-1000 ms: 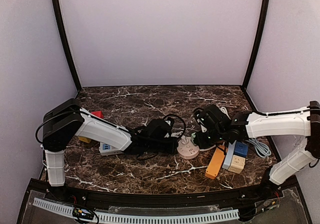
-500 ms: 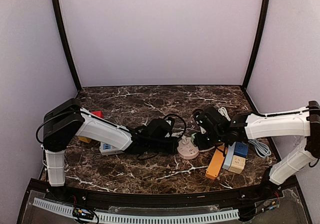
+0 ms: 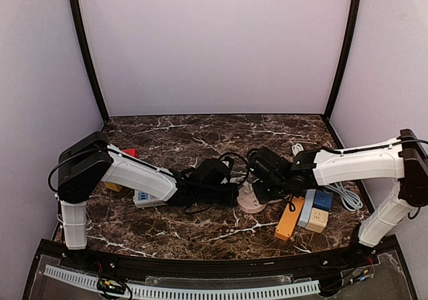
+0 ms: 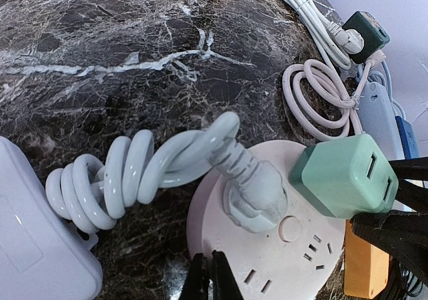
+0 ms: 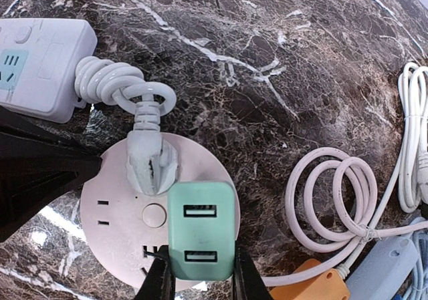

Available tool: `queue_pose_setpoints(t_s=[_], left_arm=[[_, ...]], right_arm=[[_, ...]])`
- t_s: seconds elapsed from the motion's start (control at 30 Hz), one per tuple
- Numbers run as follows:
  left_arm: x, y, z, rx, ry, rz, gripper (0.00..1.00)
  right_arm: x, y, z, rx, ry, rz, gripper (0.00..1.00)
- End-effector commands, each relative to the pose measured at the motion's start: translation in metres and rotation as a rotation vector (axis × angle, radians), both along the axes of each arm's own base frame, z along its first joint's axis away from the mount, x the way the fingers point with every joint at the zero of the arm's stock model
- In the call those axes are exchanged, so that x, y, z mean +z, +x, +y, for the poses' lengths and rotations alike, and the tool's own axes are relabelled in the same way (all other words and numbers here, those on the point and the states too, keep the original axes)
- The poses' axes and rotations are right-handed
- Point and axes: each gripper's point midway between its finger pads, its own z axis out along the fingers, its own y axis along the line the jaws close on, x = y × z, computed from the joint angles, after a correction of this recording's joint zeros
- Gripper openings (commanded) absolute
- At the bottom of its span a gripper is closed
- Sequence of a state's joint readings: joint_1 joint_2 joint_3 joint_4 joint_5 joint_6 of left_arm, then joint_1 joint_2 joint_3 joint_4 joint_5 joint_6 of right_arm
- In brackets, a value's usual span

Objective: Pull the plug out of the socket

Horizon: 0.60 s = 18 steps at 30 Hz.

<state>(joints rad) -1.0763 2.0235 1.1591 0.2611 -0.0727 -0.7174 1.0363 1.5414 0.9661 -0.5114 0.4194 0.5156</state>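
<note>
Looking down from above, I see the round socket (image 3: 249, 203) near the middle of the marble table (image 3: 200, 136), hemmed in on both sides. The white power strip (image 5: 37, 66) and its coiled cord (image 4: 127, 173) lie just to its left. The orange strip (image 3: 289, 218), the small cubes (image 3: 319, 210) and a looped white cable (image 5: 331, 200) crowd its right. The bare marble is behind the socket, toward the back wall, with a narrower band in front along the near edge.

My right gripper (image 5: 201, 273) is clenched on the green adapter (image 5: 200, 238), one finger on each side, at the socket's rim beside the grey plug (image 5: 148, 166), which sits in the socket face. I cannot tell whether the adapter's prongs are clear of the socket. My left gripper (image 4: 208, 276) is fully closed with nothing between its tips, which sit at the socket's left edge.

Compared with a second ago, the right arm has swung left toward the centre and now covers more of the socket. The left arm and the socket have not shifted.
</note>
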Motion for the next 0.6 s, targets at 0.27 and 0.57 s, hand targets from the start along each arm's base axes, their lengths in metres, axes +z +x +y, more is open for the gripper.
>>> queue_pose_setpoints(t_s=[0.27,0.57], left_arm=[[-0.057,-0.027,0.015,-0.058,0.152,0.096,0.01],[-0.059,-0.027,0.016,-0.057,0.158,0.097,0.01]], right_arm=[[0.039,-0.013,0.068,0.101,0.272,-0.002,0.00],[0.061,-0.009,0.054,0.071,0.419,-0.006,0.00]])
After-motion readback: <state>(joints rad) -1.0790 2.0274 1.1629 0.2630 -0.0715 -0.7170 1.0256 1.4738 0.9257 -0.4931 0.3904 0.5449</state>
